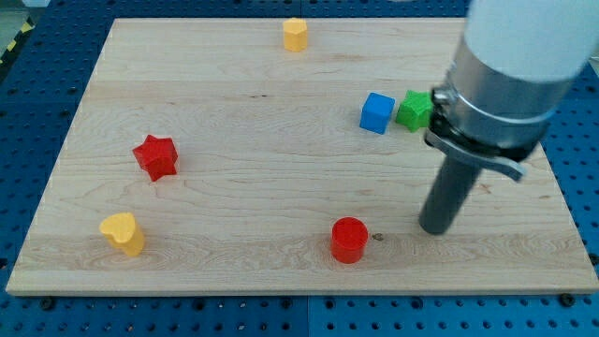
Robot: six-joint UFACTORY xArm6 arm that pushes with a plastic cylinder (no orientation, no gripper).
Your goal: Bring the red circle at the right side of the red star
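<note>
- red circle (349, 240) lies near the desk's (253, 178) bottom edge, right of centre; my tip (436, 228) stands on the desk to its right, near but apart, about level with it
- there is no pincer, only a rod, so nothing is gripped
- red star (155, 156) sits well apart toward the view's left, higher up
- yellow heart (124, 233) lies bottom left; yellow block (296, 34) top centre; blue cube (376, 112) and green block (413, 109) touch, upper right, above my tip

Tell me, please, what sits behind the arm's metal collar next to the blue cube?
A green block sits there, touching the blue cube on the view's right. Its right edge is covered by the collar, so its full shape cannot be seen. My tip is well below it.
</note>
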